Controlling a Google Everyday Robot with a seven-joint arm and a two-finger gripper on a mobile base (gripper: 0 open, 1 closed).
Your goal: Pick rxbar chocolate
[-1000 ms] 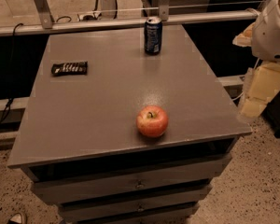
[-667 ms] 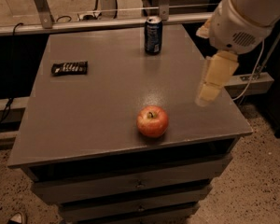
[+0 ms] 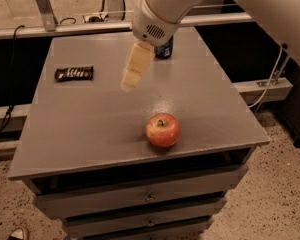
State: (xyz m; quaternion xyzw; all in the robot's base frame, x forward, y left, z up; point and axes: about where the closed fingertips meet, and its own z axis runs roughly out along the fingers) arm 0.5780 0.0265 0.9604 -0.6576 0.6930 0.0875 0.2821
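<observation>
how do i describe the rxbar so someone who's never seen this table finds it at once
On the grey cabinet top, look to the far left, left of the robot's hand hanging above the middle: the rxbar chocolate lies there. It is the only flat black bar with white lettering, unlike the round red apple in front and the blue can at the back.

The rxbar point(image 3: 74, 73), a black wrapper with white lettering, lies flat toward the table's point(image 3: 90, 134) far left. My gripper point(image 3: 128, 82) hovers to its right.
</observation>
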